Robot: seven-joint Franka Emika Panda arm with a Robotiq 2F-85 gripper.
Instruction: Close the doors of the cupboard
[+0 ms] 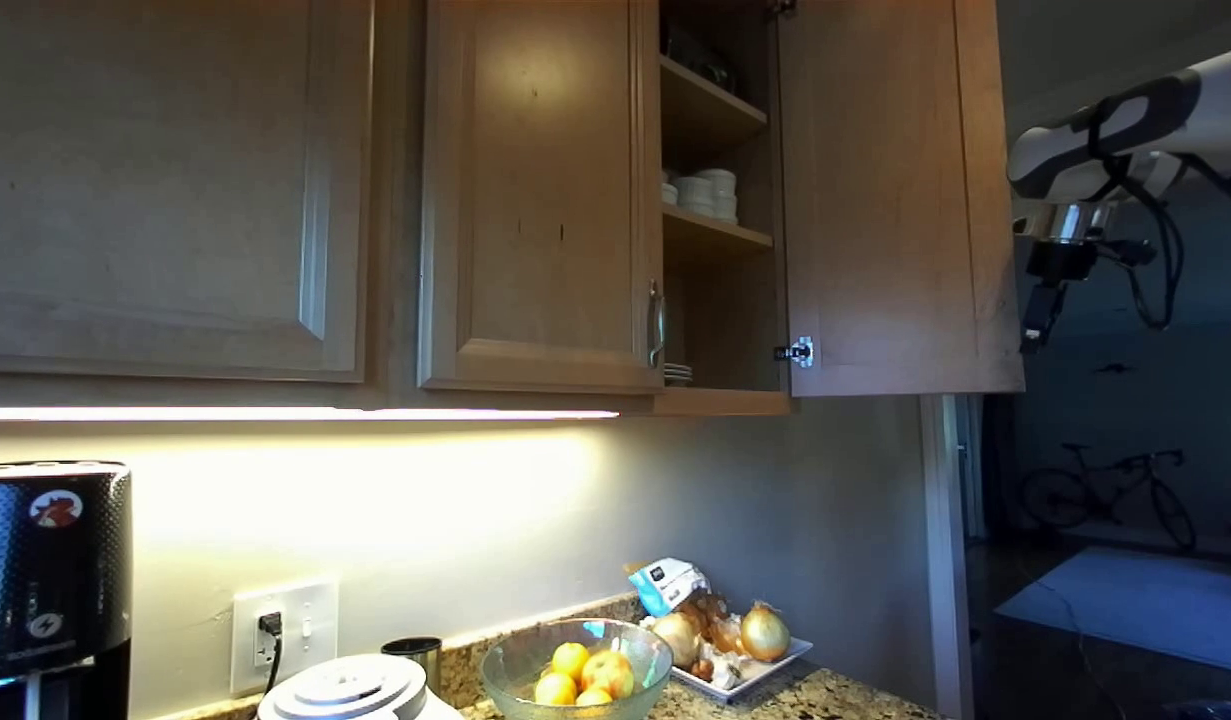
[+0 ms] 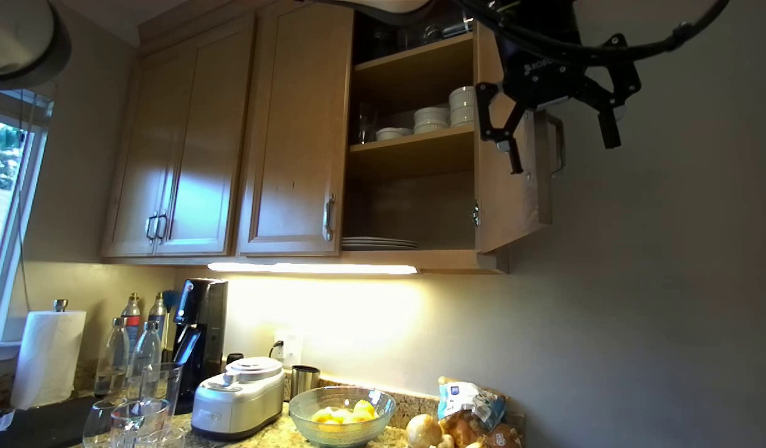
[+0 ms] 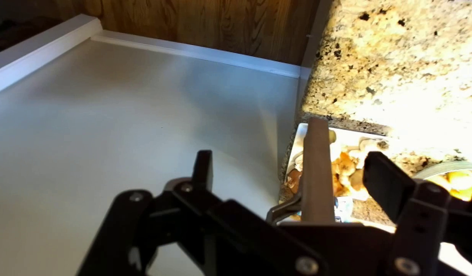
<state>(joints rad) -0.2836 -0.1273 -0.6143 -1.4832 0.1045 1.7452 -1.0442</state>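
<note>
The black two-finger gripper [image 2: 563, 152], hereafter the hand, is released: its slim dark fingers [image 3: 202, 168] stand well apart. In both exterior views it hangs with fingertips downward, at the free side of the tall light-brown wooden open door [image 1: 875, 200]. In the wrist view that door's narrow edge shows between the fingers; whether either finger touches it cannot be determined. The door's slim silver bar handle [image 2: 560, 149] is near the hand.

The light-brown wooden wall cupboard [image 2: 414, 260] is mounted on the plain pale wall [image 2: 575, 311], farther back than the hand, its shelves exposed beside the open door. Stacked round white dishes [image 2: 430, 118] stand on a shelf and flat white plates [image 2: 379, 243] at the bottom, all farther in than the hand.

The matching closed door [image 2: 295, 137], light-brown wood with a recessed panel, sits against the cupboard front, farther from the hand than the open one.

Well below the hand is a speckled tan-and-black stone countertop [image 1: 825, 700]. On it, a white rectangular dish [image 1: 790, 655] bears golden round onions [image 1: 765, 632]; farther from the hand stand a clear glass bowl [image 2: 342, 435] of yellow fruit [image 2: 363, 409] and a rounded white appliance [image 2: 242, 395].
</note>
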